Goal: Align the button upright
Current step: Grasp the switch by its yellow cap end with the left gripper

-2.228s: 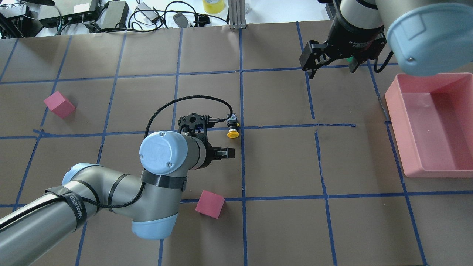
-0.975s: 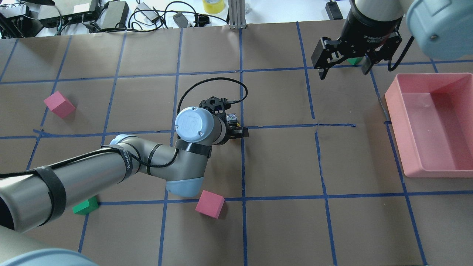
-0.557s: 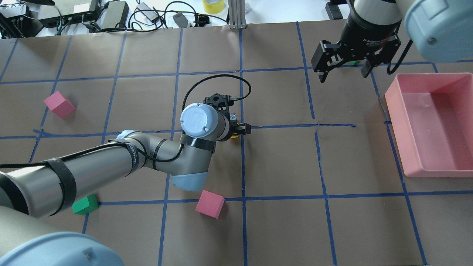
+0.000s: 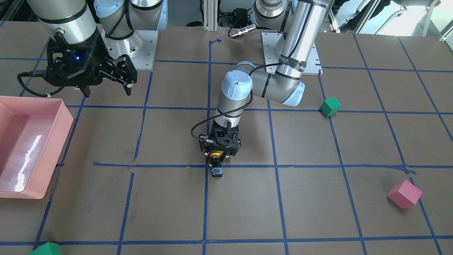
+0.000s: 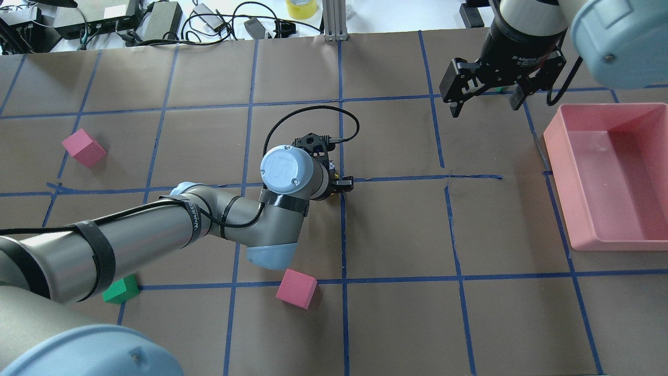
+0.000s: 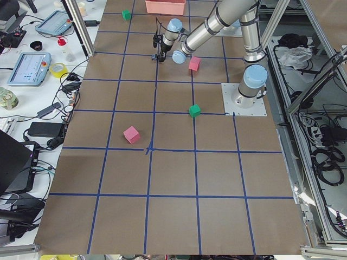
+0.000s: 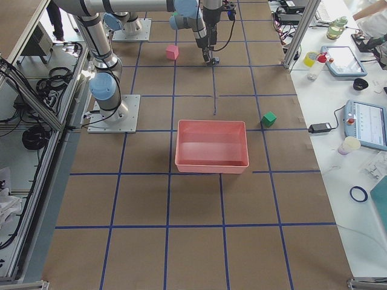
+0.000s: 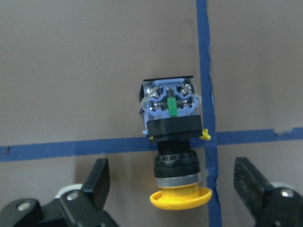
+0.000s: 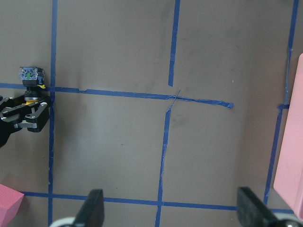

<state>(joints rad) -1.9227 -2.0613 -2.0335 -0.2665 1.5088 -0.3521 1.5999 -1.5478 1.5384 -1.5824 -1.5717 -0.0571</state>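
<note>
Left arm has swung forward since a couple of seconds ago: my left tool was short of the button and off to its side, and now it sits right over it, so the overhead view shows only my wrist there. Button itself has not shifted. It lies on its side on the bench at the blue tape crossing, yellow cap pointing toward my tool, clear-fronted base block pointing away. Wrist view shows the left tool spread wide, one finger on each side of the cap and neck, with bare bench showing between each finger and the button, so no contact yet. Right tool has drifted a little toward the far edge; it hangs released and empty above the bench near the pink tray, well apart from the work. Progress, as I judge it: approach and straddle done, nothing of the righting itself done. Left to do: clench on the neck or cap, lift, turn it so the cap faces up, set it down on the base block, let go. Small, top-heavy piece; I expect it could tip on release.
</note>
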